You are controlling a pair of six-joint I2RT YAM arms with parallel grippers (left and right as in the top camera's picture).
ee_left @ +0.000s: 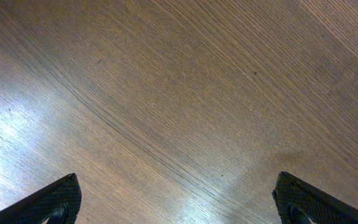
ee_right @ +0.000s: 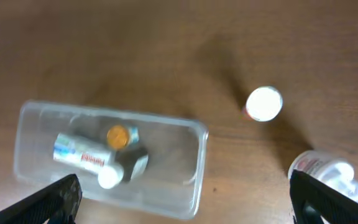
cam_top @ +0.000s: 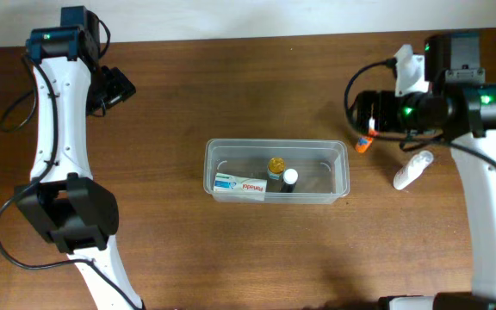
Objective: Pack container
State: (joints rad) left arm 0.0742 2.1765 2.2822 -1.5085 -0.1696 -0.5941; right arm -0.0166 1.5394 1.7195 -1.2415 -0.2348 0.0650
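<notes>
Three items lie inside the container (cam_top: 317, 145) at mid-tabletop (cam_top: 188, 250): a white-and-blue box (cam_top: 239, 184) with red lettering too small to read, a yellow-capped bottle (cam_top: 276, 164) and a dark, white-capped bottle (cam_top: 289, 179). Left end effector (ee_left: 176, 199): spread wide, empty, over bare wood. Right end effector (ee_right: 185, 202): spread wide, empty, touching nothing. To the container's right, apart from it, a small orange bottle (cam_top: 364, 144) and a white bottle (cam_top: 412, 169) stand.
</notes>
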